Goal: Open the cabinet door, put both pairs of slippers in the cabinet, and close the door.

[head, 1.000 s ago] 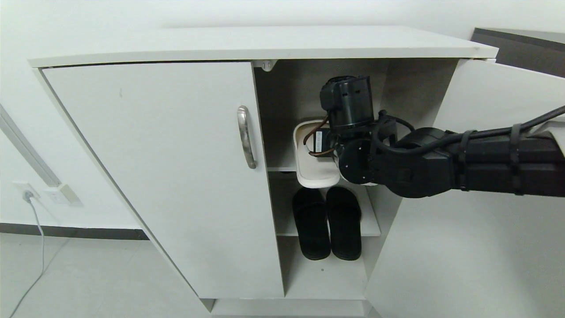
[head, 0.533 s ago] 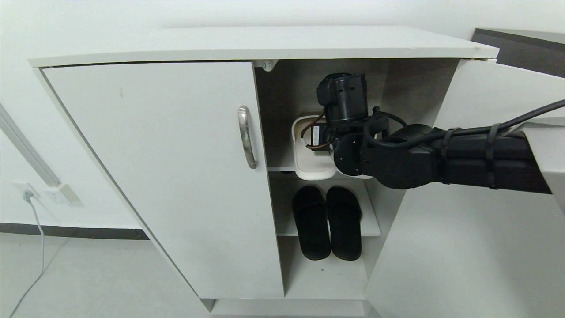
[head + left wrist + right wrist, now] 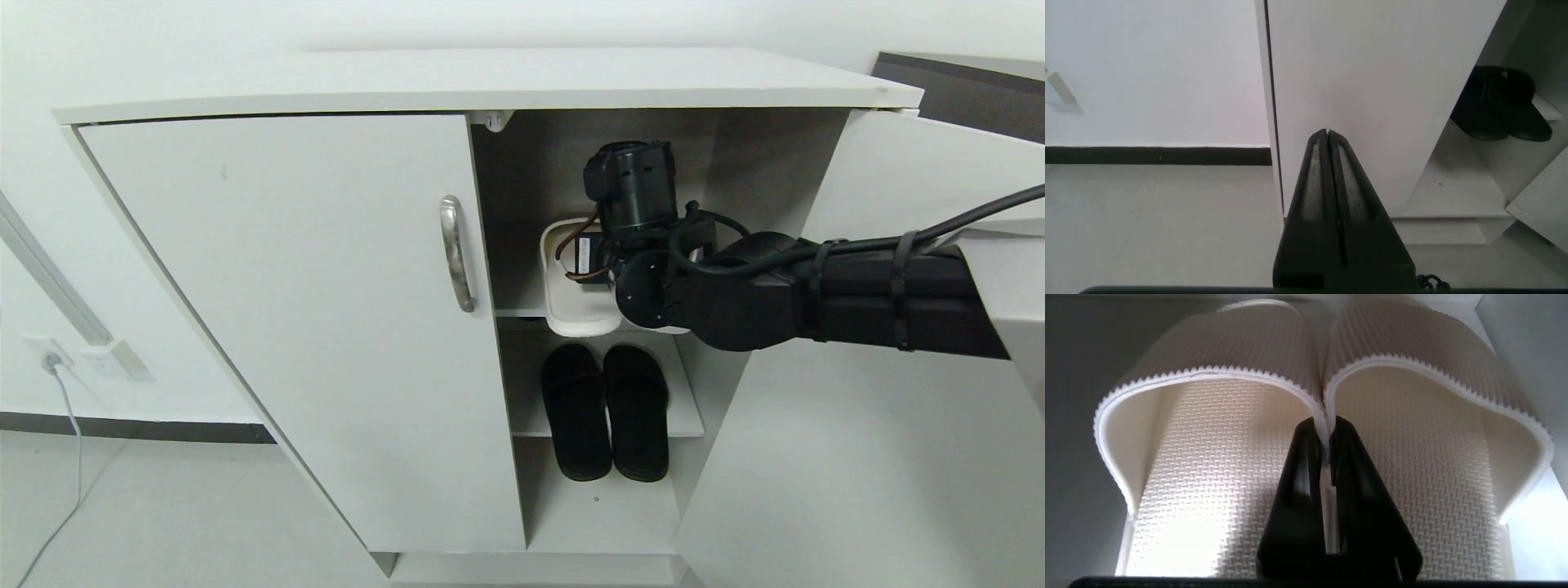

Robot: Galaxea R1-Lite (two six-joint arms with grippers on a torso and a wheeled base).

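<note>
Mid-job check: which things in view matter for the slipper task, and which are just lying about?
Job: cabinet; open door; white slippers, pinched by the right gripper; black slippers, already inside.
Lying about: wall socket; cable.

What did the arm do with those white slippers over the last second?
The right gripper, clamped on the white slippers, carried them deeper onto the upper shelf, so their heels now overhang its edge less. It has not let go. The black slippers on the shelf below and the closed left door stayed as they were.
</note>
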